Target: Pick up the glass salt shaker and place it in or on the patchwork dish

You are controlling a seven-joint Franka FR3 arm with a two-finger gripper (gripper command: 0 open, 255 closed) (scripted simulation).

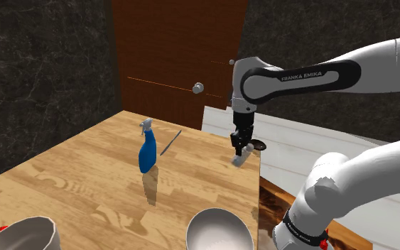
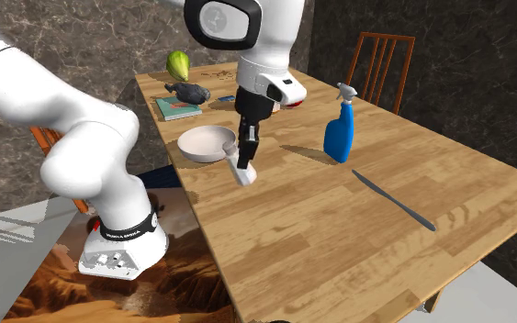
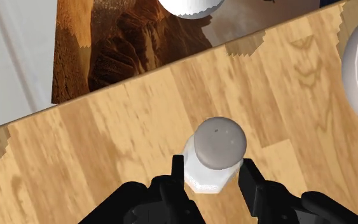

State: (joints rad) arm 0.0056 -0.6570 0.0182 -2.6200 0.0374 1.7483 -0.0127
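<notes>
The black gripper point(image 3: 213, 170) is clamped on the salt shaker point(image 3: 217, 149), one finger pressed against each side of its pale body below the rounded grey cap. The shaker leans a little, close to the edge of the wooden table point(image 2: 339, 229) and a short way from the pale bowl point(image 2: 206, 144).

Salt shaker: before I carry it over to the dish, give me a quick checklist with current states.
1. Grip: the gripper clasps the salt shaker on both sides: ok.
2. The salt shaker clear of the table: cannot tell.
3. Inside of the pale bowl empty: ok.
4. Way from shaker to bowl free: ok, there is bare table between them.
5. The blue spray bottle out of the way: ok, it stands well apart.
</notes>
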